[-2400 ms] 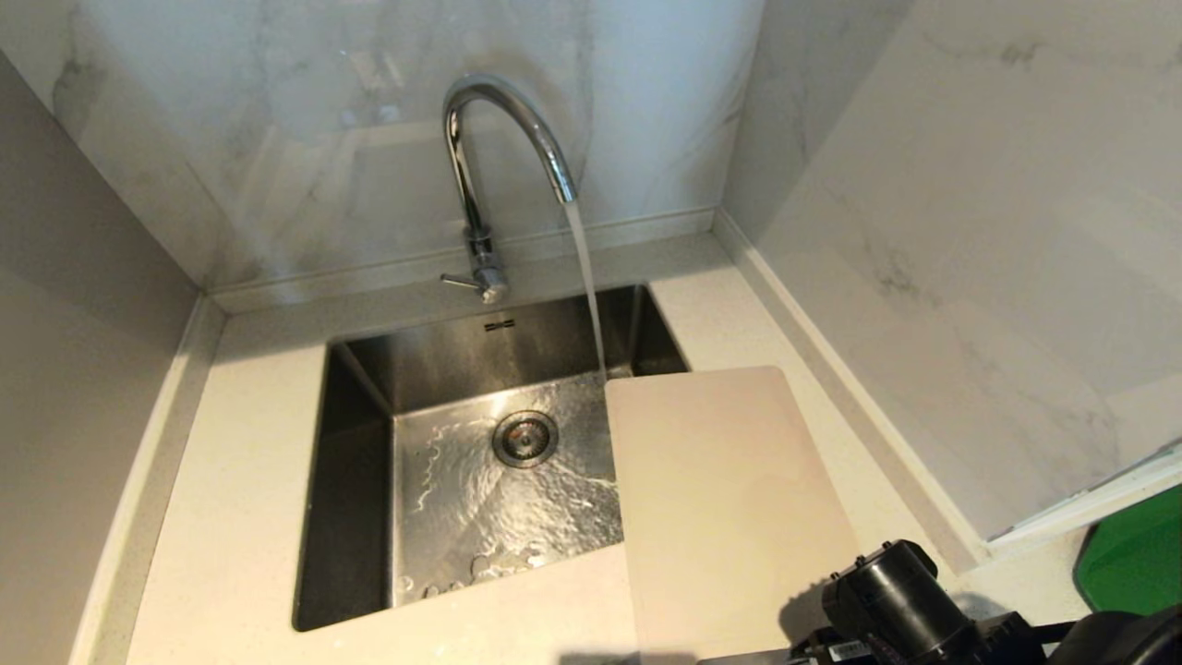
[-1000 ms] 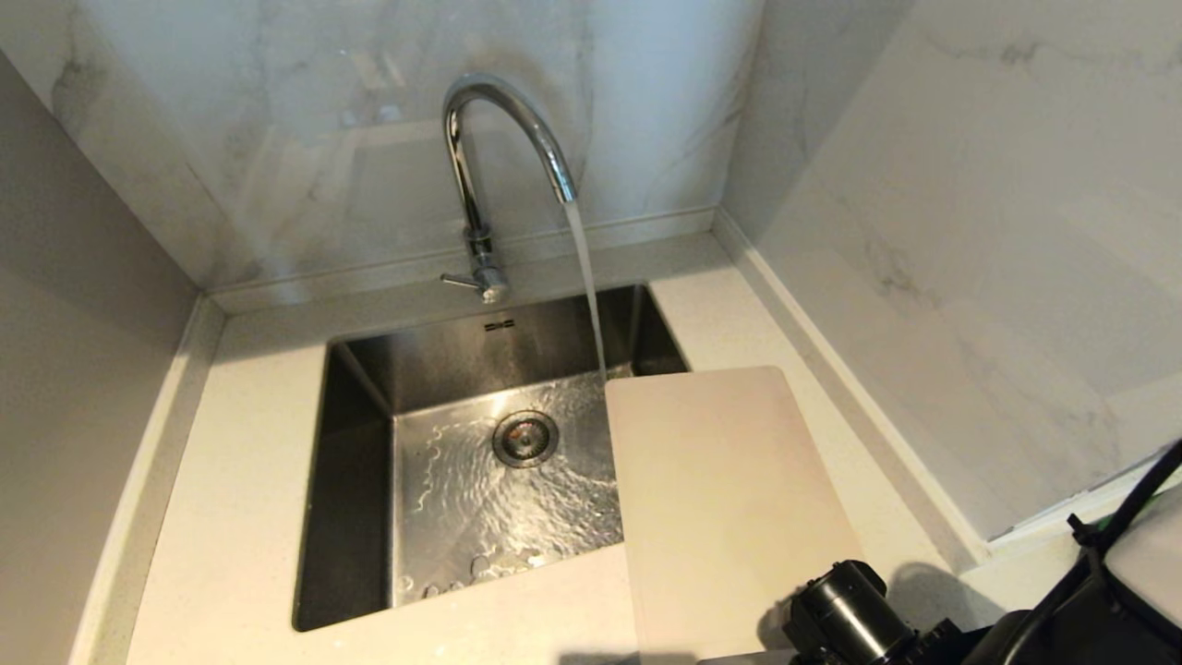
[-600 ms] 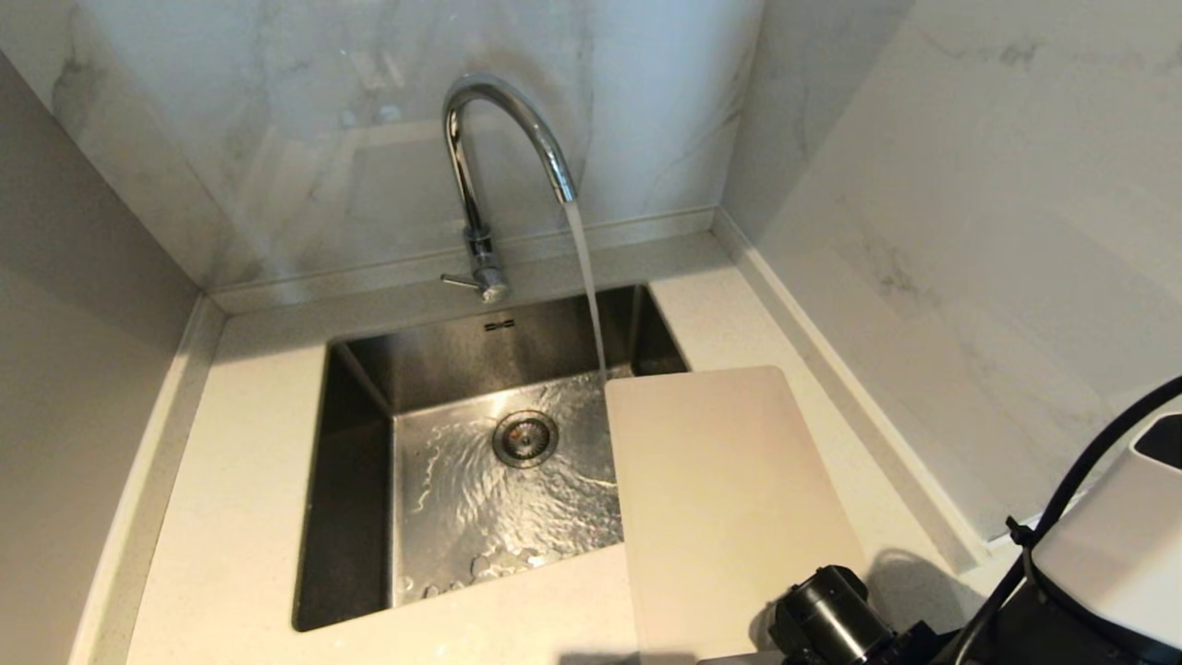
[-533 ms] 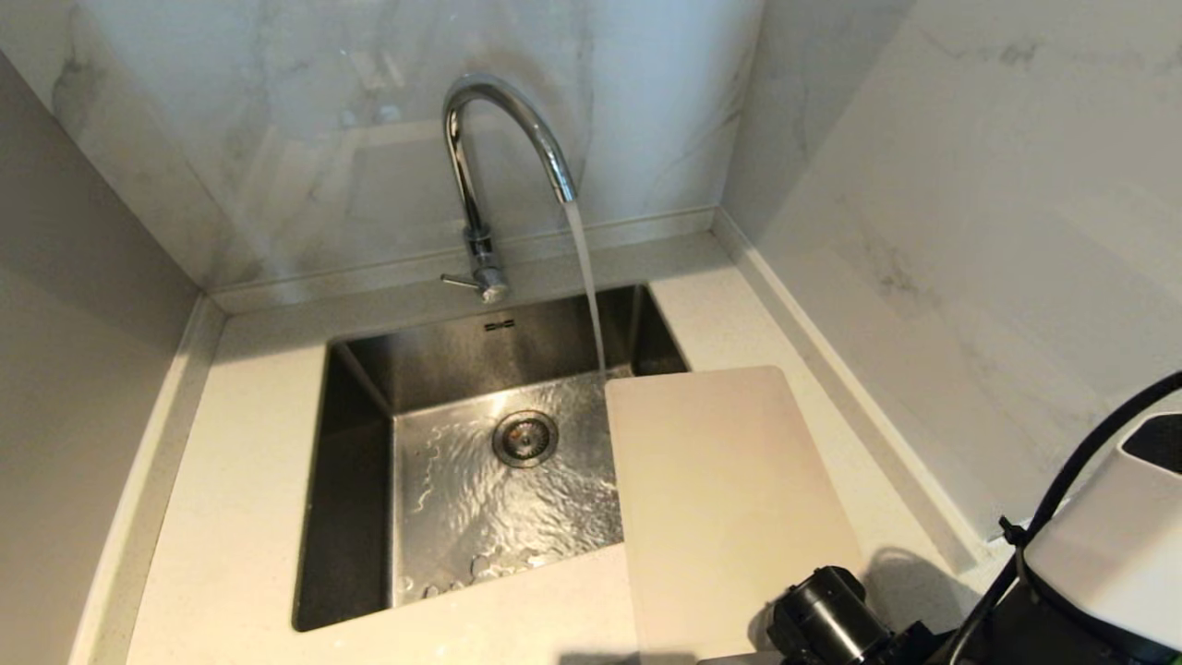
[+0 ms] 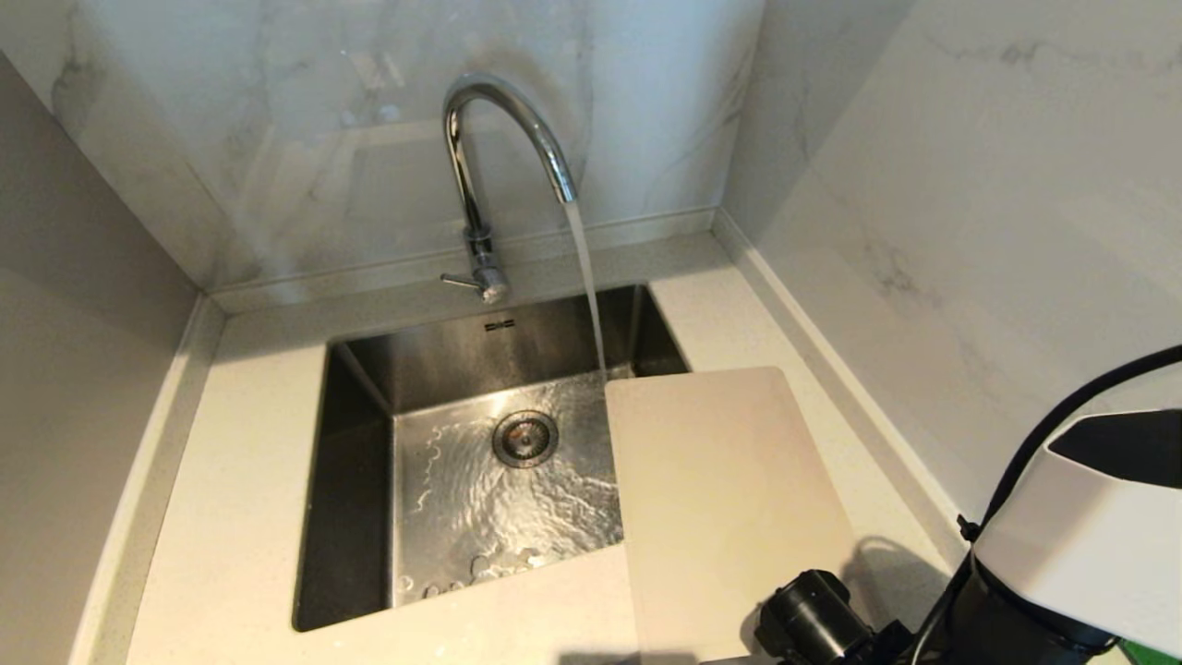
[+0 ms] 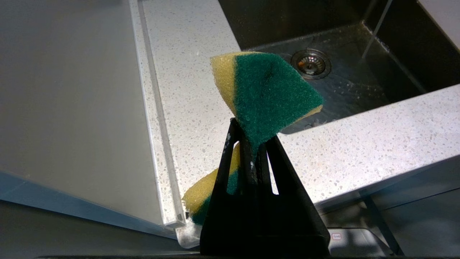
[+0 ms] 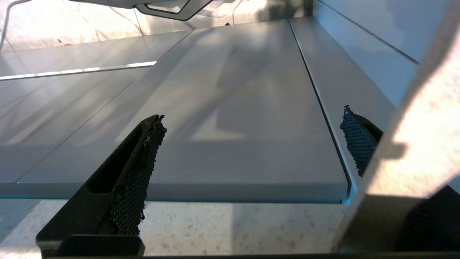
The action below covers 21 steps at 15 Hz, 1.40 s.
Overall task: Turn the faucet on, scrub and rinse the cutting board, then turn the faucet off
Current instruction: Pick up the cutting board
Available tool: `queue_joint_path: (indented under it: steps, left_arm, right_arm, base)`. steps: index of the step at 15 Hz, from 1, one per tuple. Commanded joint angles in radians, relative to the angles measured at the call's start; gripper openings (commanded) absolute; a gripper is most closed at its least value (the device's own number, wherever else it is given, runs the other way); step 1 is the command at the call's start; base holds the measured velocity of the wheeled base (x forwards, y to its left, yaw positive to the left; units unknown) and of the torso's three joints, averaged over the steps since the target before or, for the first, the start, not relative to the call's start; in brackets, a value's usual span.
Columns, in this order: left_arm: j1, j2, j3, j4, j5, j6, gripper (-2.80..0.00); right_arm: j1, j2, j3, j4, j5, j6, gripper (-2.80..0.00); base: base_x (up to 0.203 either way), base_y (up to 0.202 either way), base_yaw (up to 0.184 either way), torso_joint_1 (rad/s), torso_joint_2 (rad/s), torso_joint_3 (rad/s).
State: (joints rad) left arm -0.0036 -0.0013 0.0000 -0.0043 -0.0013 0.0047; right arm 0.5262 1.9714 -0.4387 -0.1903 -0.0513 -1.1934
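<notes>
Marble-look wall panels close in the corner on two sides, and the pale speckled stone counter wraps a stainless sink whose floor is rippling wet around the drain. Judging by that, the first step is done: the faucet is running, its stream falling into the basin just beside the far corner of the cutting board, which lies flat on the counter to the right with its left edge overhanging the sink. The board looks dry and unscrubbed, so scrubbing, rinsing and shutting the lever all appear to remain. The right arm shows at the lower right of the head view, beside the board's near end; the right gripper has its jaws spread wide and empty, facing a grey panel. The left gripper hangs above the counter, clamped tight on a green-and-yellow sponge
</notes>
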Motion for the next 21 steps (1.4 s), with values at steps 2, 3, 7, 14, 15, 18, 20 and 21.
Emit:
queue_joint_path:
  steps: [2, 3, 7, 14, 15, 18, 20, 21]
  left_arm:
    - [-0.001, 0.000, 0.002, -0.001, 0.000, 0.000, -2.80]
    - [0.001, 0.000, 0.002, 0.000, 0.000, 0.000, -2.80]
    - [0.001, 0.000, 0.002, 0.000, 0.000, -0.002, -2.80]
    - [0.001, 0.000, 0.002, 0.000, 0.000, -0.003, -2.80]
    - [0.001, 0.000, 0.002, 0.000, 0.000, -0.003, -2.80]
    - [0.001, 0.000, 0.002, 0.000, 0.000, -0.002, -2.80]
    - [0.001, 0.000, 0.002, 0.000, -0.001, -0.002, -2.80]
    - [0.001, 0.000, 0.002, 0.000, 0.000, -0.002, -2.80]
  right_arm:
    - [0.005, 0.026, 0.006, -0.046, -0.043, -0.008, 0.00]
    - [0.005, 0.031, 0.007, -0.046, -0.058, -0.007, 0.00]
    - [0.005, 0.044, 0.000, -0.049, -0.061, -0.005, 0.00]
    - [0.005, 0.064, -0.020, -0.050, -0.061, -0.003, 0.00]
    - [0.005, 0.064, -0.020, -0.050, -0.061, -0.003, 0.00]
    - [0.005, 0.065, -0.020, -0.050, -0.053, -0.002, 0.00]
    - [0.005, 0.066, -0.021, -0.050, -0.055, -0.004, -2.80]
    - [0.006, 0.070, -0.023, -0.050, -0.057, -0.006, -2.80]
  base:
    - [0.000, 0.000, 0.000, 0.000, 0.00, 0.000]
    - [0.000, 0.000, 0.000, 0.000, 0.00, 0.000]
    - [0.000, 0.000, 0.000, 0.000, 0.00, 0.000]
    - [0.000, 0.000, 0.000, 0.000, 0.00, 0.000]
    - [0.000, 0.000, 0.000, 0.000, 0.00, 0.000]
    - [0.000, 0.000, 0.000, 0.000, 0.00, 0.000]
    - [0.000, 0.000, 0.000, 0.000, 0.00, 0.000]
    - [0.000, 0.000, 0.000, 0.000, 0.00, 0.000]
